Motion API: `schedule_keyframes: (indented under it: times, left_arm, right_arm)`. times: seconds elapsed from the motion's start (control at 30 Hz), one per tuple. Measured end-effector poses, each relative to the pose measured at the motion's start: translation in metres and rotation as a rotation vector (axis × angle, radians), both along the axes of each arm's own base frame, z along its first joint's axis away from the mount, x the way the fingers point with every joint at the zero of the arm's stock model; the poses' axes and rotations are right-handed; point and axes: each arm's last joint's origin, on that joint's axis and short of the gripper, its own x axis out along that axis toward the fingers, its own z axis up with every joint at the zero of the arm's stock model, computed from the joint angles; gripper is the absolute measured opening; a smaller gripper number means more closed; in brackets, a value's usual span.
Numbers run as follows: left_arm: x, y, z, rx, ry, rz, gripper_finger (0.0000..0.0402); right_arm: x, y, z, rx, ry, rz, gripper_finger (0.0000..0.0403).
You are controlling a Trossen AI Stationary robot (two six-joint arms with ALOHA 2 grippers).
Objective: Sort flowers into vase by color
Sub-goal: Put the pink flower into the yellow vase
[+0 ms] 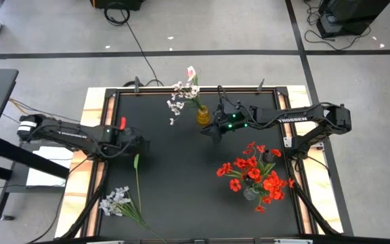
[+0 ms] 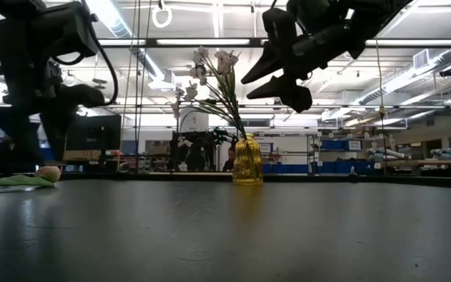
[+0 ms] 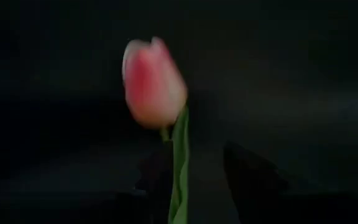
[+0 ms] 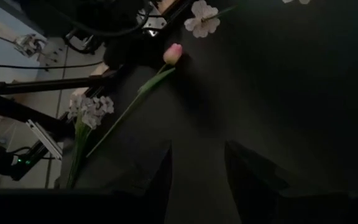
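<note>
A pink tulip [image 3: 153, 84] lies flat on the black table at the left, its green stem [image 1: 138, 179] running toward the near edge. My left gripper [image 3: 196, 152] points down over it, open, with one finger on each side of the stem just below the bud. A spray of white blossoms [image 1: 116, 200] lies at the near left corner. A yellow vase [image 1: 202, 115] at the far middle holds white sprays and a pink tulip [image 1: 191, 72]. Red flowers [image 1: 254, 175] stand in a vase at the right. My right gripper [image 1: 213, 133] hangs open and empty beside the yellow vase.
The table's raised frame [image 1: 107, 102] runs along its edges. The red bunch fills the near right part of the table. Bare black tabletop [image 1: 181, 176] lies between the tulip's stem and the red flowers. Cables and stands are on the floor beyond the table.
</note>
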Motion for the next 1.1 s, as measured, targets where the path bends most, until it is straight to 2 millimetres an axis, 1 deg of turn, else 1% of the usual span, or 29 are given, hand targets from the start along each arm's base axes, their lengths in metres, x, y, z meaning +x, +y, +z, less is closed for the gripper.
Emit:
schedule_keyframes:
  times: [0.17, 0.3, 0.37, 0.53, 0.67, 0.8, 1.0, 1.1]
  left_arm:
    - [0.002, -0.010, -0.006, -0.061, 0.049, 0.025, 0.0151]
    - [0.004, -0.010, -0.011, -0.044, 0.092, 0.026, 0.0161]
    - [0.005, -0.009, -0.017, -0.035, 0.114, 0.031, 0.0164]
    - [0.007, -0.008, -0.038, -0.076, 0.075, 0.059, 0.0165]
    - [0.006, -0.008, -0.039, -0.084, 0.079, 0.081, 0.0162]
    - [0.006, -0.008, -0.037, -0.086, 0.075, 0.082, 0.0133]
    - [0.005, -0.008, -0.037, -0.079, 0.084, 0.082, 0.0060]
    - [0.007, -0.008, -0.036, -0.076, 0.061, 0.065, 0.0026]
  right_arm:
    - [-0.001, 0.000, -0.002, 0.007, 0.020, 0.004, 0.0156]
    - [-0.001, 0.000, -0.002, 0.011, 0.017, 0.015, 0.0156]
    - [-0.001, -0.001, -0.002, 0.007, 0.016, 0.024, 0.0156]
    - [-0.002, -0.003, -0.001, 0.018, 0.012, 0.039, 0.0156]
    - [-0.002, -0.003, -0.001, 0.017, 0.009, 0.039, 0.0156]
    - [-0.002, -0.003, -0.001, 0.011, 0.010, 0.041, 0.0156]
    - [-0.003, -0.006, -0.001, 0.002, 0.007, 0.055, 0.0156]
    - [-0.003, -0.009, -0.001, -0.001, 0.004, 0.047, 0.0156]
